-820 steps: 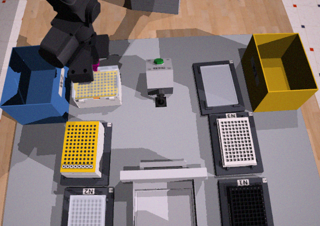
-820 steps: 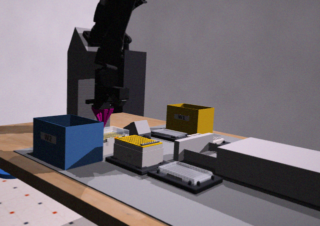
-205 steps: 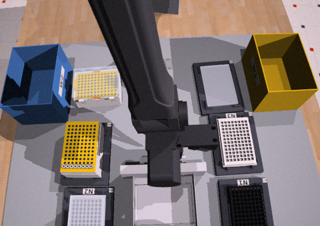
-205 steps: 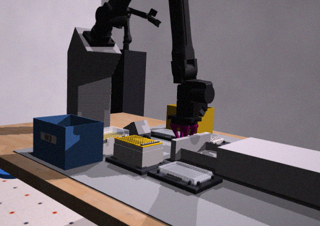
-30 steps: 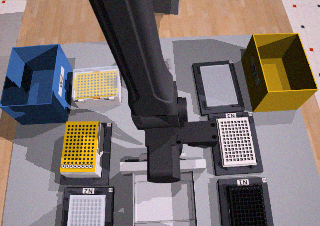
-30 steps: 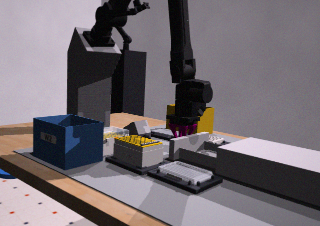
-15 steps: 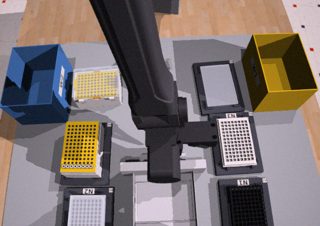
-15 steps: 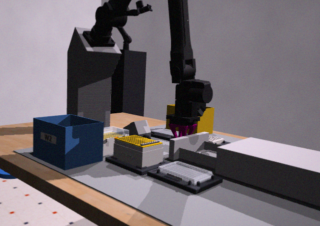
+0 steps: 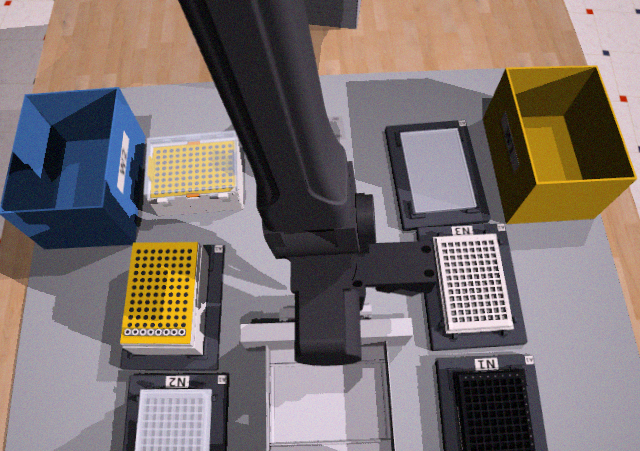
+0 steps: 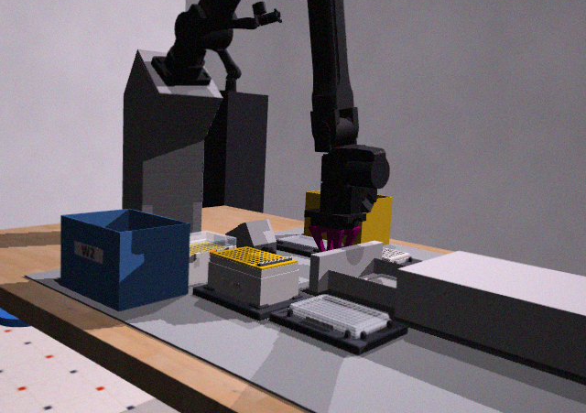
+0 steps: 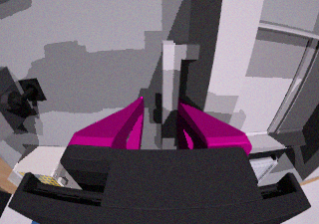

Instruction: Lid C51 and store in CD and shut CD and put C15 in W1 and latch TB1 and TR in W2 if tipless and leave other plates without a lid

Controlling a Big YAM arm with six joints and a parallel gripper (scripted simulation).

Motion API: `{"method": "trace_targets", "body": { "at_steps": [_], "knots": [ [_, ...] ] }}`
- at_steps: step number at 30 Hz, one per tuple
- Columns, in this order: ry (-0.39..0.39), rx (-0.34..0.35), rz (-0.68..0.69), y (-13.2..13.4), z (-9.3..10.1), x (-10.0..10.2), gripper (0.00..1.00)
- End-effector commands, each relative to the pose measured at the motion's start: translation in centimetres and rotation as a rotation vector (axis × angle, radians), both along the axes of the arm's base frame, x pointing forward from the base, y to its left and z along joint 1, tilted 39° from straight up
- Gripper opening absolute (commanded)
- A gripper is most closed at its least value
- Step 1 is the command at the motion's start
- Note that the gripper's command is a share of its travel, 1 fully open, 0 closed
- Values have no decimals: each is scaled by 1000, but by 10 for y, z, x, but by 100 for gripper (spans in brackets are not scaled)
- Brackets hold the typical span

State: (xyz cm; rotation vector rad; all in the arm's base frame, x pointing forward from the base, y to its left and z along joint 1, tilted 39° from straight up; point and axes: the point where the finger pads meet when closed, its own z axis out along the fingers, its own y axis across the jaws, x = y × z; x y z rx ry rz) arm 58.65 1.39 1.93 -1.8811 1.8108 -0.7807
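Note:
My gripper [image 10: 333,240] points down at the front panel of the cooler drawer. In the wrist view its magenta fingers stand part open on either side of the drawer's small handle [image 11: 171,79], with a gap to each side. The drawer is pulled out and its floor [image 9: 325,399] is bare. The clear plate [image 9: 173,417] sits in nest N2 without a lid. The white plate [image 9: 473,281] sits in N3. The lid [image 9: 436,169] lies on the lid park. The tip box TB1 [image 9: 193,172] stands beside the blue bin. The tip rack TR [image 9: 162,293] shows one row of tips.
The blue bin W2 [image 9: 67,164] stands at the far left and the yellow bin W1 [image 9: 560,141] at the far right. A black plate [image 9: 491,410] sits in N1. The cooler housing [image 10: 492,299] is a long grey box. My arm hides the bench middle in the top view.

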Motion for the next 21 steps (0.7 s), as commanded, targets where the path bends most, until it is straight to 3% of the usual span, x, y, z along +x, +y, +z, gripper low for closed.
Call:
{"method": "trace_targets", "body": {
  "at_steps": [1,21],
  "knots": [
    [14,-6,-1,-6,4,-14,30],
    [12,5,4,7,23,-30,30]
  ]
}}
